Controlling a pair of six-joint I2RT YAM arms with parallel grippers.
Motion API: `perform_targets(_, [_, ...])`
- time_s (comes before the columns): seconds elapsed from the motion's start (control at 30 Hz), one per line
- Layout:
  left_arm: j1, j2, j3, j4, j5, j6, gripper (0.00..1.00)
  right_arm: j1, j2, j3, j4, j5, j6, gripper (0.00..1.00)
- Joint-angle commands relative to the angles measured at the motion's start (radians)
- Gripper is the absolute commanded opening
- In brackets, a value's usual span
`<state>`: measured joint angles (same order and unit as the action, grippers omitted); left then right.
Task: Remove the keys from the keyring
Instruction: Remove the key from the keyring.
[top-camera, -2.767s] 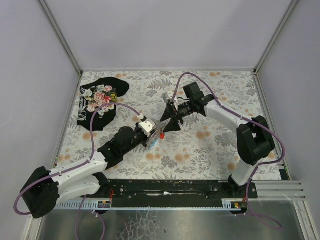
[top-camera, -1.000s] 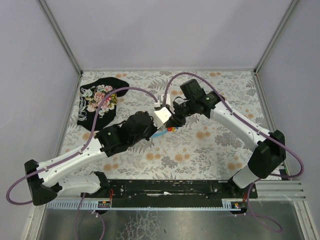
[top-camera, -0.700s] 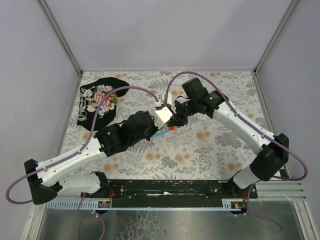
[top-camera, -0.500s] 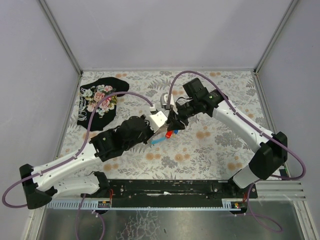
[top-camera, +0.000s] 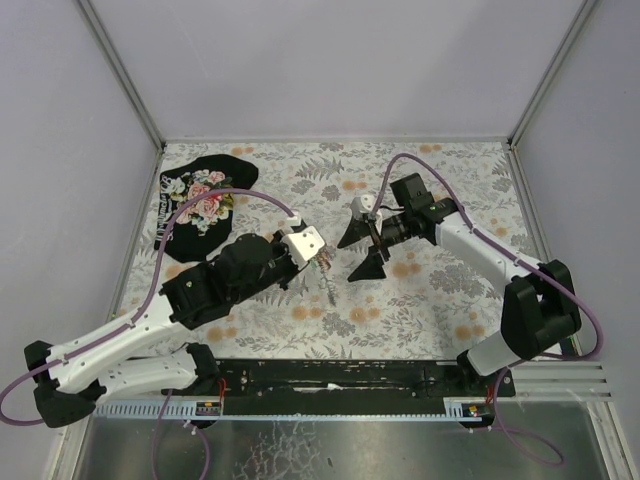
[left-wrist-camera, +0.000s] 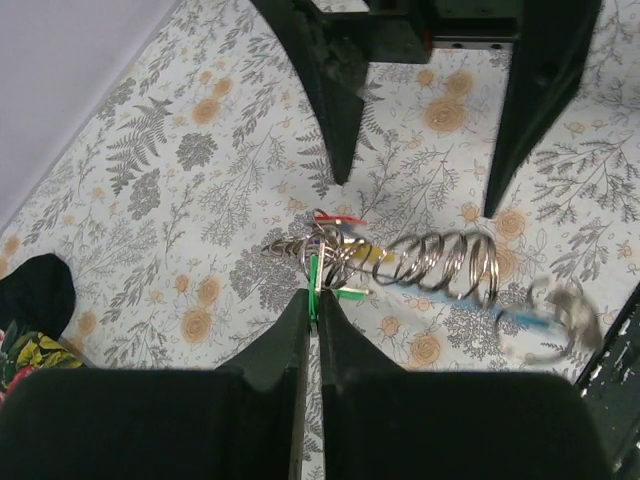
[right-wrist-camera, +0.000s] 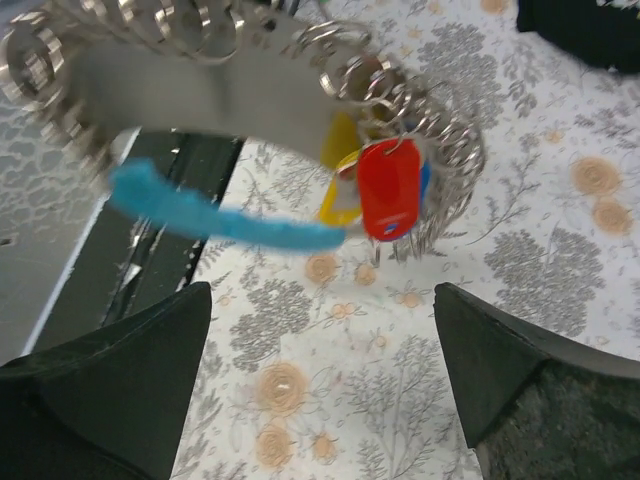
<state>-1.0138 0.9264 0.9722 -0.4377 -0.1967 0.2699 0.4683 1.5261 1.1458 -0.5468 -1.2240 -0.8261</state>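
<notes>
My left gripper (left-wrist-camera: 312, 298) is shut on the green key (left-wrist-camera: 316, 272). The rest of the keys (left-wrist-camera: 338, 218), with red and yellow heads, hang from it together with the keyring (left-wrist-camera: 440, 265), whose silvery loops are pulled out like a coil. The light-blue fob (left-wrist-camera: 528, 328) is blurred. From above, the bunch (top-camera: 325, 281) dangles at my left gripper (top-camera: 317, 260). My right gripper (top-camera: 346, 261) stands open just right of it and holds nothing. Its own view shows the red key (right-wrist-camera: 390, 188), the blue fob (right-wrist-camera: 222, 217) and the ring loops (right-wrist-camera: 432, 120) in front of the open right gripper (right-wrist-camera: 320, 296).
A black floral cloth (top-camera: 200, 204) lies at the back left of the flower-patterned table (top-camera: 440, 290). Grey walls close in the left, back and right. The black rail of the arm bases (top-camera: 330, 378) runs along the near edge.
My right gripper has opened wide and drawn back to the right, off the keys. My left gripper has risen with the bunch, which now swings.
</notes>
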Motion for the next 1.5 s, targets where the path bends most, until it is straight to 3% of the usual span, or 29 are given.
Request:
perform_targets(0.0, [0.004, -0.009, 0.062, 0.051, 0.059, 0.036, 0.0, -0.013, -0.01, 0.009, 0.287, -0.08, 0.074, 0.99])
perform_targets(0.1, [0.004, -0.002, 0.077, 0.047, 0.071, 0.05, 0.0, -0.029, 0.023, 0.055, 0.28, -0.104, 0.058, 0.99])
perform_targets(0.27, [0.003, 0.019, 0.086, 0.047, 0.077, 0.054, 0.0, -0.033, 0.061, 0.181, -0.024, -0.114, -0.204, 0.99])
perform_targets(0.33, [0.003, 0.025, 0.084, 0.052, 0.071, 0.053, 0.0, -0.034, 0.047, 0.182, -0.057, -0.105, -0.228, 0.99])
perform_targets(0.53, [0.003, 0.042, 0.08, 0.068, 0.052, 0.049, 0.0, -0.02, -0.044, 0.049, 0.223, -0.032, 0.067, 0.99])
perform_targets(0.67, [0.004, 0.06, 0.092, 0.068, 0.068, 0.048, 0.0, -0.017, -0.061, 0.027, 0.265, -0.014, 0.113, 0.99])
perform_targets(0.77, [0.004, 0.078, 0.117, 0.052, 0.092, 0.062, 0.0, -0.017, -0.058, 0.044, 0.219, -0.017, 0.026, 0.99])
perform_targets(0.97, [0.003, 0.109, 0.197, -0.018, 0.125, 0.129, 0.0, -0.018, 0.012, 0.125, -0.09, -0.124, -0.407, 0.99])
perform_targets(1.1, [0.004, 0.114, 0.237, -0.04, 0.153, 0.169, 0.0, -0.017, 0.059, 0.168, -0.217, -0.126, -0.579, 0.99])
perform_targets(1.27, [0.004, 0.123, 0.273, -0.042, 0.183, 0.19, 0.0, -0.006, 0.024, 0.134, -0.214, -0.117, -0.619, 0.99])
perform_targets(1.47, [0.003, 0.133, 0.293, -0.038, 0.188, 0.204, 0.0, 0.01, -0.02, 0.127, -0.209, -0.119, -0.583, 0.83])
